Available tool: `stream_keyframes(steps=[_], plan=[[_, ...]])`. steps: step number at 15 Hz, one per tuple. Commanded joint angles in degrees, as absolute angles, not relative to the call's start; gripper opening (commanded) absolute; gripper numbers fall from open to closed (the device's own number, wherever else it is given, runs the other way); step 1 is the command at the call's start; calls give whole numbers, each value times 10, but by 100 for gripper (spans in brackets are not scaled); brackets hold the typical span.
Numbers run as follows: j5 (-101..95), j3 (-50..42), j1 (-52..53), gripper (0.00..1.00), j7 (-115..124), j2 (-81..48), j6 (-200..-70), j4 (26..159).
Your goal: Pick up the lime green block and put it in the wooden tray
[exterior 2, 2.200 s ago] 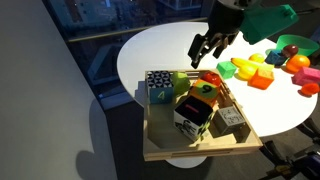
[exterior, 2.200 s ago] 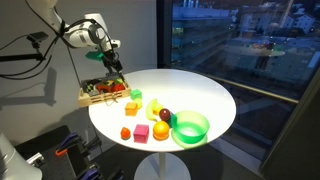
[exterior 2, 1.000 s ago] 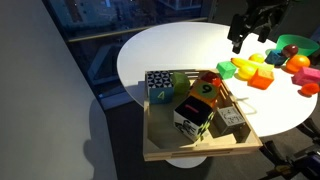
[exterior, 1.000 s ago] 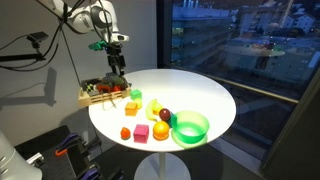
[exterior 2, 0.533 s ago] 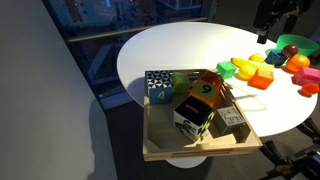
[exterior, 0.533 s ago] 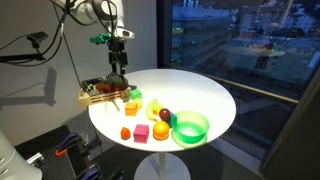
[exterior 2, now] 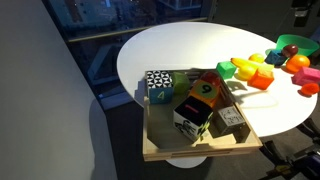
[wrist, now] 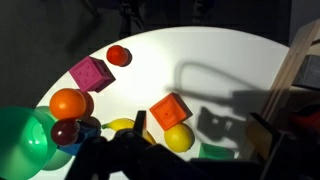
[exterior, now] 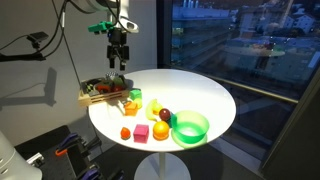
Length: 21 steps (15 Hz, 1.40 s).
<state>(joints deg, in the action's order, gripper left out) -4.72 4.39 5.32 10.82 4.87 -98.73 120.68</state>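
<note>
Your gripper (exterior: 120,60) hangs high in the upper left of an exterior view, above the wooden tray (exterior: 96,99), and it touches nothing. It is small and dark there, and in the wrist view it is only a black mass along the bottom edge. Its fingers are wide apart.

The lime green block (exterior 2: 179,81) lies inside the wooden tray, toward its far side. It sits between a black-and-white checkered cube (exterior 2: 157,84) and a cube with a yellow face (exterior 2: 203,92).

The tray sits at the rim of a round white table (exterior: 205,95), which stands on a single white pedestal (exterior: 160,166). The tabletop is smooth and brightly lit, and the wrist view shows hard shadows falling across it.

A darker green block (exterior: 133,96) lies just beside the tray, with an orange cube (exterior: 131,108) near it. Toward the lower middle of the frame are a pink cube (exterior: 142,132), an orange ball (exterior: 161,130) and a green bowl (exterior: 190,128), close together.

A tall window (exterior: 250,40) on the right of the frame shows city lights at night. A grey wall (exterior: 30,20) with cables fills the left, and grey carpet (exterior 2: 60,110) covers the floor.
</note>
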Motion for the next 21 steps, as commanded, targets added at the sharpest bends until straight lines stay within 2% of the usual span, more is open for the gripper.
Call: stream_keyframes(steps=[1, 10, 21], plan=[[-26, 33, 40, 100, 52, 79, -934, 1192], [-2, 8, 27, 100, 2, 170, -877, 1197], [28, -10, 17, 100, 5, 256, -901, 1216]])
